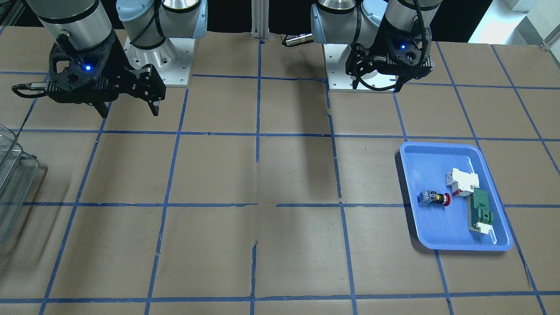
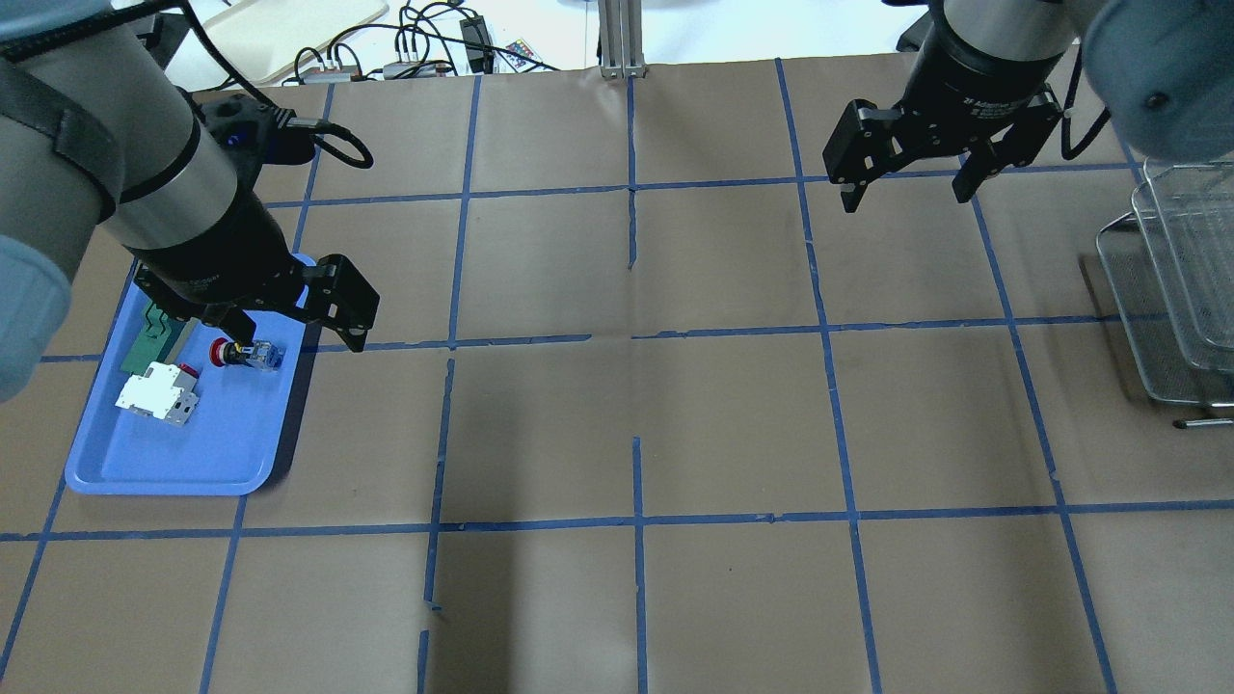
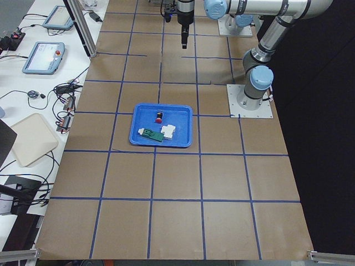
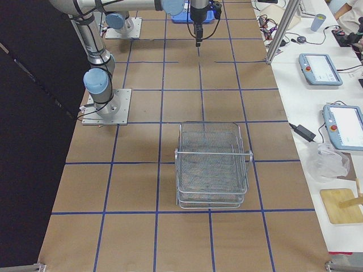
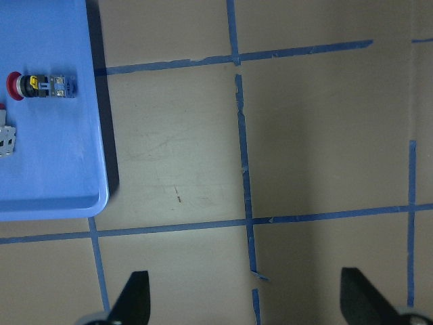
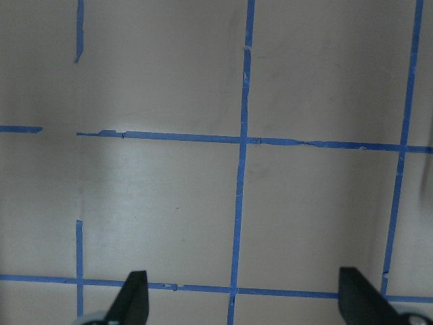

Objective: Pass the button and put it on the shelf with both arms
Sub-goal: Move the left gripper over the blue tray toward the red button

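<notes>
The button (image 1: 433,198) lies on its side in the blue tray (image 1: 442,146), red head toward the white-and-red block. It also shows in the overhead view (image 2: 246,354) and at the upper left of the left wrist view (image 5: 39,86). My left gripper (image 2: 289,328) hangs open and empty high above the table, inward of the tray; its fingertips (image 5: 132,298) frame bare table beside the tray. My right gripper (image 2: 906,196) is open and empty above the table, some way from the shelf (image 2: 1176,289). The wire shelf stands empty (image 4: 212,164).
The tray also holds a white-and-red block (image 1: 461,181) and a green-and-white flat part (image 1: 481,214). Brown paper with a blue tape grid covers the table. Cables and pendants lie beyond the far edge (image 2: 424,48).
</notes>
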Controlling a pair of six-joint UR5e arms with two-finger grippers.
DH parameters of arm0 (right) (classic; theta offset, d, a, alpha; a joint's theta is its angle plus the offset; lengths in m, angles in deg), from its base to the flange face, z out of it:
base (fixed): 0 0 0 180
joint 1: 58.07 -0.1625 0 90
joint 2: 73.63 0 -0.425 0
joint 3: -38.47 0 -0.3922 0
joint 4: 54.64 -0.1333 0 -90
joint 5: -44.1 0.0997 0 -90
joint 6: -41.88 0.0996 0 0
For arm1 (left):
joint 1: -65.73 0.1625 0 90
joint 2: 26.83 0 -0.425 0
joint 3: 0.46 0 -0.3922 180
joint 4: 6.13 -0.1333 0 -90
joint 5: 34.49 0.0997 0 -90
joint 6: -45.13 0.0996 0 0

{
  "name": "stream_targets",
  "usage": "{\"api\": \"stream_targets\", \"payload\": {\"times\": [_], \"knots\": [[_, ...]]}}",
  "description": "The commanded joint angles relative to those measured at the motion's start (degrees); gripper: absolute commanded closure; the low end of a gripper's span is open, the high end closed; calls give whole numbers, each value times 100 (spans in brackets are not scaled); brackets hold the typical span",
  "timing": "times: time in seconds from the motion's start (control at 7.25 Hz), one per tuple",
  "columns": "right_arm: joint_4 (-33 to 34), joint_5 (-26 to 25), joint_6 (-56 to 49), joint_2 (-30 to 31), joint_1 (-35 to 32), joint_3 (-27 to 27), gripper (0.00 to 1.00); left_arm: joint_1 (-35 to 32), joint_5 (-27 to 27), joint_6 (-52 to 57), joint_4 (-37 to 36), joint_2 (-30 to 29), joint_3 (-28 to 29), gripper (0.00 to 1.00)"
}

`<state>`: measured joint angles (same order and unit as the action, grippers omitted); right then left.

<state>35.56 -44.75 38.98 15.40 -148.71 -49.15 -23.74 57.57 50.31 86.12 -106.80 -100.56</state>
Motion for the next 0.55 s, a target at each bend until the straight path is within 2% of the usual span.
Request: {"api": "stream_targets", "payload": {"times": [0.0,0.41], "knots": [[-2,9,-52,0,3,9,0,-1,4,0,4,0,0,0],[68,9,-9,-53,-6,79,0,8,13,0,-5,0,0,0]]}}
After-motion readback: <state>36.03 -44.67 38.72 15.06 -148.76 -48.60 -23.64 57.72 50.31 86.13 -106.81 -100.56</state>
